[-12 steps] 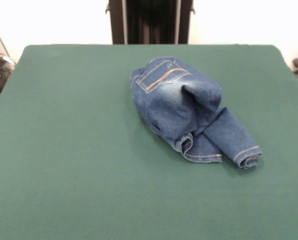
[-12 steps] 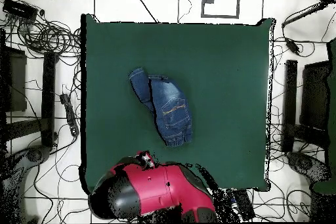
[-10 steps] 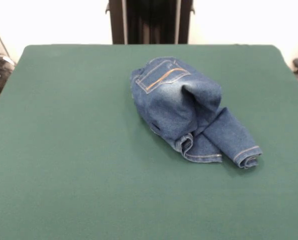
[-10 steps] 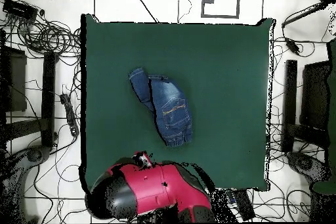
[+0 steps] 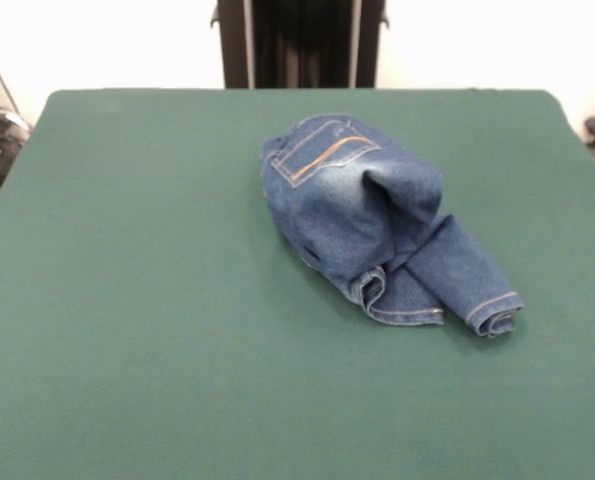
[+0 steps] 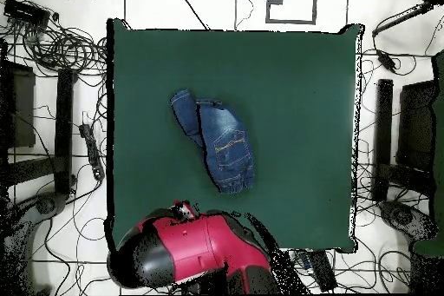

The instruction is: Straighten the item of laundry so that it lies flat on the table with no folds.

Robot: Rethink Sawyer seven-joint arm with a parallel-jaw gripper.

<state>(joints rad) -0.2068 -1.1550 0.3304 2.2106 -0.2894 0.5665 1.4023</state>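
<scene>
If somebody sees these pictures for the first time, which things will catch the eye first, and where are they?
A small crumpled pair of blue denim jeans with orange stitching lies near the middle of the large dark green cloth-covered table, its legs folded and bunched. In the overhead view, the bulky red and black robot arm sits at the table's bottom edge, away from the jeans.

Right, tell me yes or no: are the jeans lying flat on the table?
No, the jeans are bunched up on the table, with the legs folded and rolled.

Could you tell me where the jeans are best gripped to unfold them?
Probably the rolled leg hem, taken from above: it sticks out clear of the bunched jeans, so pulling it away from the waist should draw the folded legs straight.
</scene>
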